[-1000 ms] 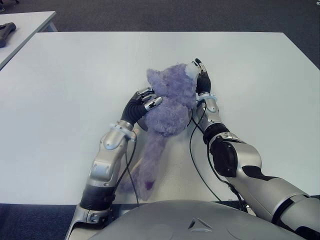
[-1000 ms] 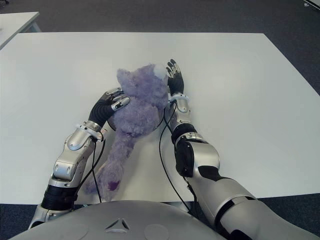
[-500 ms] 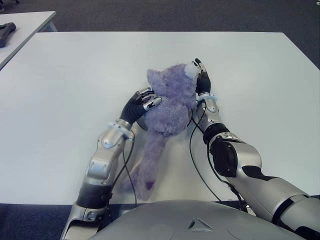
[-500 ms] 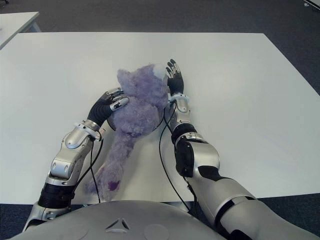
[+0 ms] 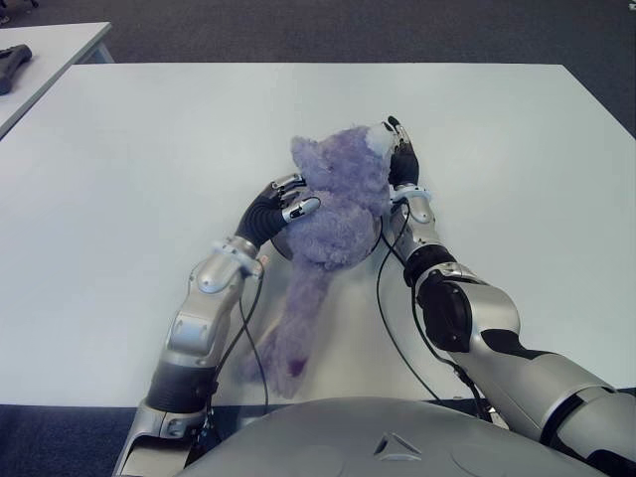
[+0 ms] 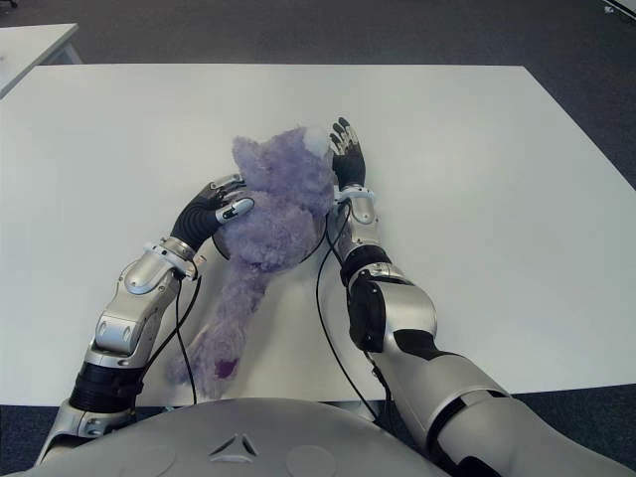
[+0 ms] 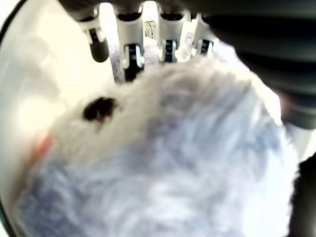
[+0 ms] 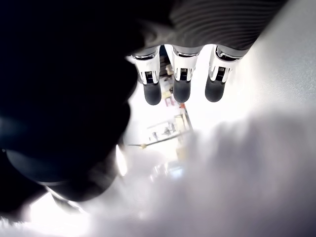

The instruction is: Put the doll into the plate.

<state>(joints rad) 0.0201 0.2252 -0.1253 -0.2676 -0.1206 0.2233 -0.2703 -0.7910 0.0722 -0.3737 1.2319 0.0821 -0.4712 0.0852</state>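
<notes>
Lying near the middle of the white worktop (image 5: pixel 139 149), the purple plush doll (image 5: pixel 336 204) had its head toward the far edge and its long tail trailing back to the near edge. A dark curved rim, seemingly the plate (image 5: pixel 378 241), showed only as a thin arc under the doll's right flank, with another short arc at the left flank; most of it was hidden by the fur.

The left hand (image 5: pixel 283 202) pressed against the doll's left side, its fingers (image 7: pixel 131 54) curled onto the fur, as the left wrist view showed them bearing on the plush. The right hand (image 5: pixel 400 159) stood against the doll's right side by its head, fingers (image 8: pixel 180 89) extended straight rather than wrapped around it. The doll was thus pinched between the two hands.

A second white table (image 5: pixel 60 45) stood beyond the worktop's far left corner, carrying a dark object (image 5: pixel 14 65).
</notes>
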